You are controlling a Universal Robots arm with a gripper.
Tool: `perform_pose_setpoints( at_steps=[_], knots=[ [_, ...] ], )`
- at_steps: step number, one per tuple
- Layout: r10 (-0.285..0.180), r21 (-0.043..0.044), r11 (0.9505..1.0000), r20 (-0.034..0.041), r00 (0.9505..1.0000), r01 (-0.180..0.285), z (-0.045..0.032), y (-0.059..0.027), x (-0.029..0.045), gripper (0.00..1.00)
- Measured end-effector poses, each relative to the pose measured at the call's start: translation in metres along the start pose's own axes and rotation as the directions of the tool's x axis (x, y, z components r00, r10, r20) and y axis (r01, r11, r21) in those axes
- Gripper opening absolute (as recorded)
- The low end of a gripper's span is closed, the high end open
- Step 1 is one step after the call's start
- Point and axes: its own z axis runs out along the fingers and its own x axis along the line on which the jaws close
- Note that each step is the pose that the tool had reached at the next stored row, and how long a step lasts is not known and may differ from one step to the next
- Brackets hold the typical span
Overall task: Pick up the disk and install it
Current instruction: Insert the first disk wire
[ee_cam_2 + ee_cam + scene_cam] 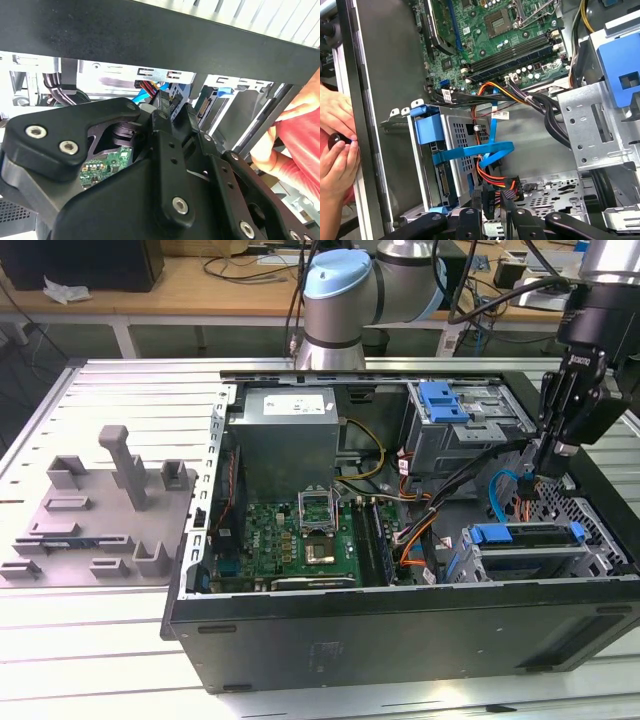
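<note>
though seemingly slotted, flat silver disk [528, 558]

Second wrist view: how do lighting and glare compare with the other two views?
In the second wrist view the black tool sits dark in the foreground against a glaring white slatted table; in the first wrist view the motherboard is evenly lit; the exterior view shows strong glare on the table.

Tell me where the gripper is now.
The gripper hangs in the open computer case at the exterior view's right, close to the disk in its blue bracket.
</note>
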Motion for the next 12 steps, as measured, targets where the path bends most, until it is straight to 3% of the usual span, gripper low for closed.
perform_pose_setpoints(
  at_steps=[12],
  knots=[
    [0.000,0.0001,1.0000,-0.0002,1.0000,0.000,0.0008,0.0017,0.0011,0.29]
  ],
)
